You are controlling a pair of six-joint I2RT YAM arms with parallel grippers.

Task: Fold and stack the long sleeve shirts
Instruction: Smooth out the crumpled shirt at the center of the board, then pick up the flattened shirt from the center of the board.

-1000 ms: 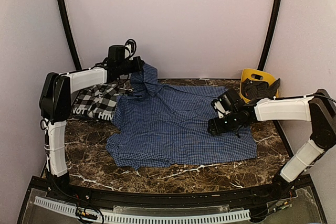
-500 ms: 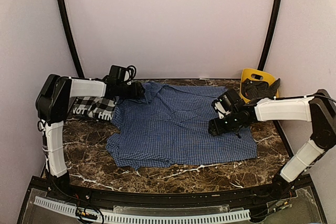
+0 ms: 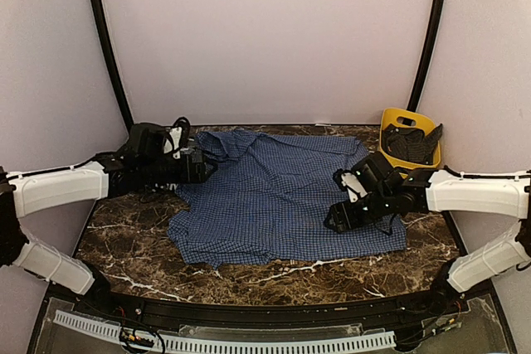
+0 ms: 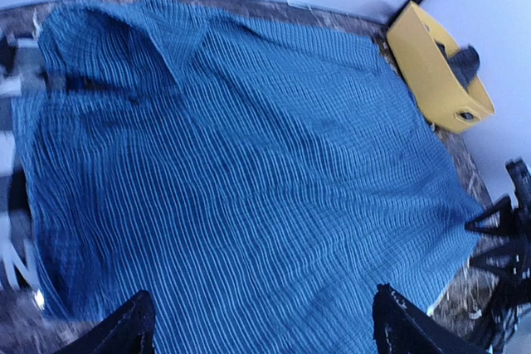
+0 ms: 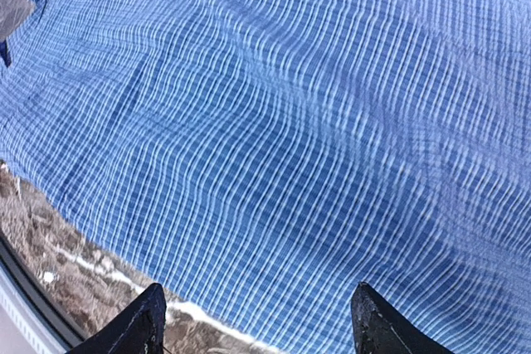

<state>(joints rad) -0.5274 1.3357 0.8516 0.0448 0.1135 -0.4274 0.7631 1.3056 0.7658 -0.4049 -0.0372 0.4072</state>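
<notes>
A robotics lab booth: marble-patterned table (image 3: 133, 246), bare pale walls (image 3: 265, 39), black frame poles (image 3: 105, 39).

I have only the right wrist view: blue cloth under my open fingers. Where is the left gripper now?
Observer: The left gripper hangs open at the left edge of the blue shirt.
Operator: And the other shirt?
Observer: The plaid shirt lies left of the blue one. Only a strip shows, in the left wrist view.
Operator: Is anything else on the table?
Observer: A yellow bin stands at the far right corner.
</notes>
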